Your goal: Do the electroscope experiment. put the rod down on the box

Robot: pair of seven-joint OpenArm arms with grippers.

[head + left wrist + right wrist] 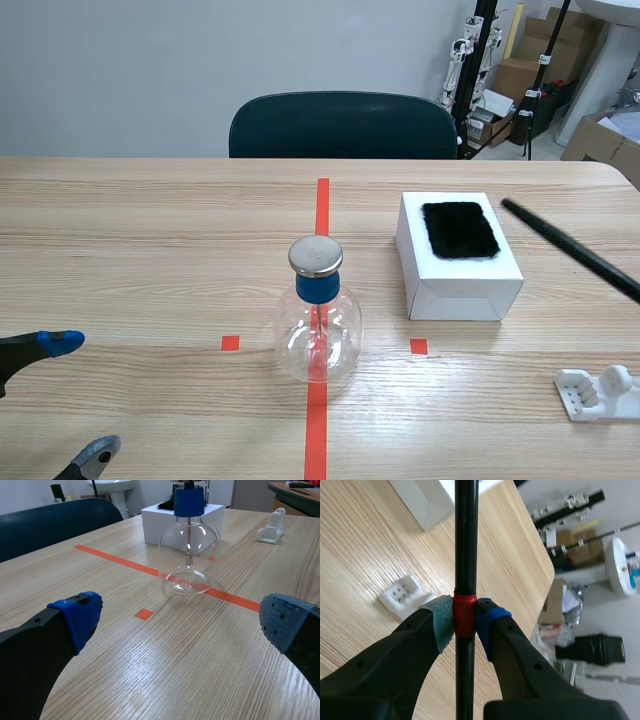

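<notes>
Left gripper (80, 397) gapes wide, only its tips in the scene view. Flask (318, 320) stands on the centre tape, box (455, 285) to its right. Rod (570, 250), cut off at the edge, slants just right of the box and not on it, pinched at its red band by the right gripper (465, 622). The table (150, 250) is wooden, with a chair (340, 125) behind it.

Scene camera looks from the robot's side across the table (150, 220) toward a chair (340, 125). Left wrist camera skims low and close, facing the glass flask (189, 555). Right wrist camera looks steeply down from higher up. All three show the white box (455, 290).
</notes>
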